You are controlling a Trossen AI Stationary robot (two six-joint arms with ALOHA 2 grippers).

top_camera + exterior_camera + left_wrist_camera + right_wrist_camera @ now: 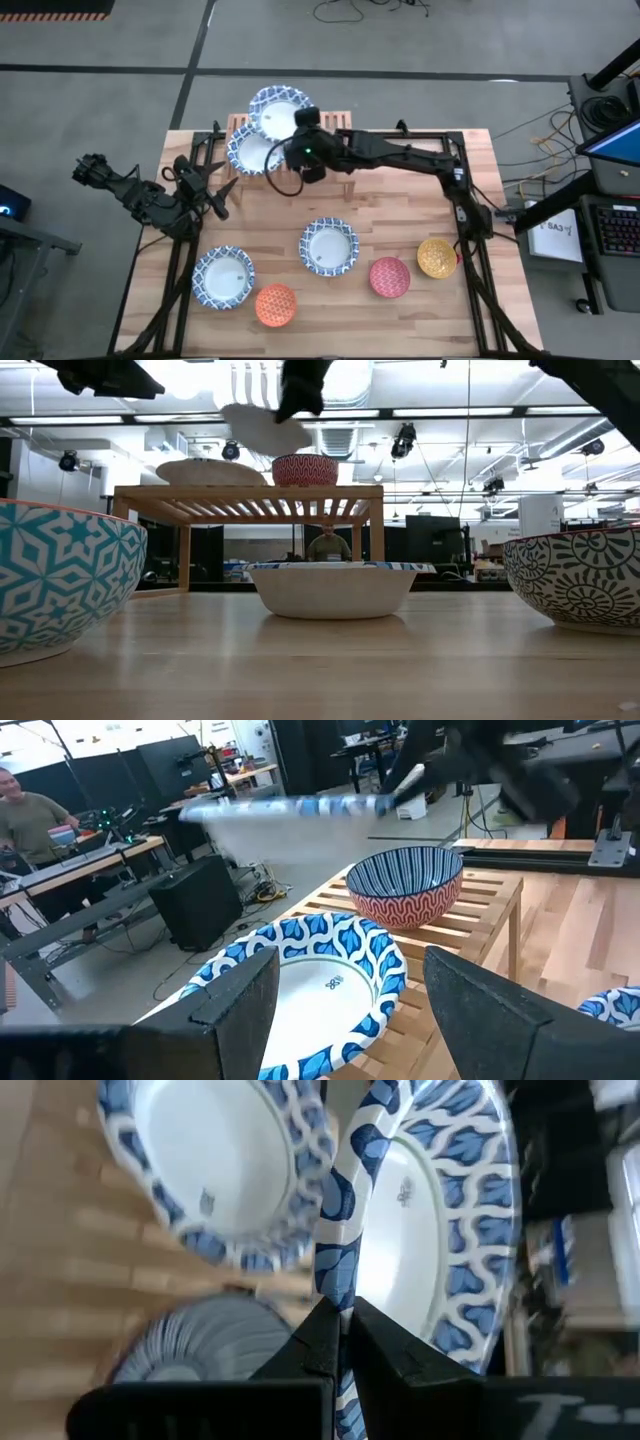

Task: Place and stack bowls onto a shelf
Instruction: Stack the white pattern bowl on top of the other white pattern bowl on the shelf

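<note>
Now you have a wide blue-patterned bowl [279,109] pinched by its rim in the right gripper [344,1342], held in the air above the shelf [340,120] at the table's far edge. Under it, on the slats, sits another wide bowl [253,151], with the small dark blue and red bowl [407,885] beside it. Nearer you on the tabletop [400,310] lie two more wide bowls [328,246] [223,276] and the orange [276,304], red [389,277] and yellow [437,257] small ones. Your left gripper [212,185] waits left of the shelf, fingers spread.
</note>
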